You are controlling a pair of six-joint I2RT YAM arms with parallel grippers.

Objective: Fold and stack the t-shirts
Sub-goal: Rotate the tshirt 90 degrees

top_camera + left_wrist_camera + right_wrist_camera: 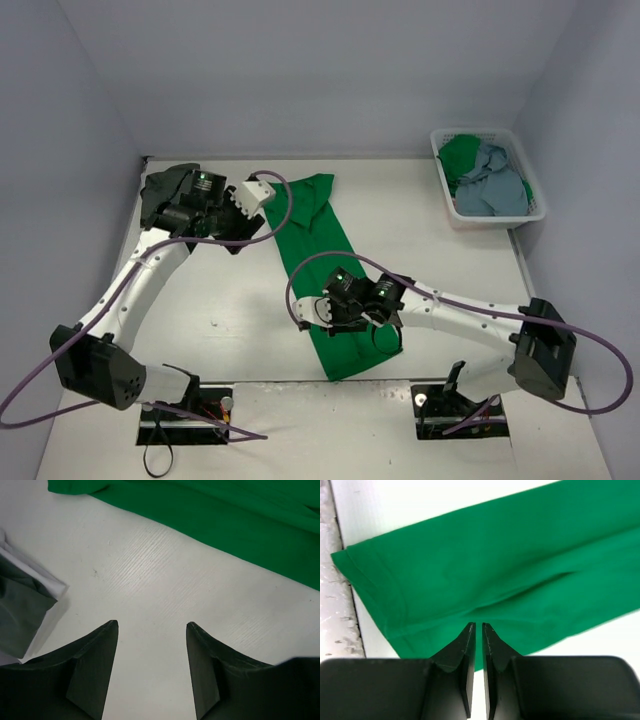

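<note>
Green cloth lies in a long strip down the middle of the white bench (220,320). It is the bright green t-shirt (318,230), folded narrow. My right tool (478,625) hovers above its near end. Its two black tips are pressed almost together and hold nothing. My left tool (151,623) is spread wide with nothing in it. It hangs over bare bench, between the green t-shirt and the dark grey t-shirt (165,185) in the far left corner. A light blue-grey t-shirt (495,190) lies in the white plastic basket (475,131) at the far right.
</note>
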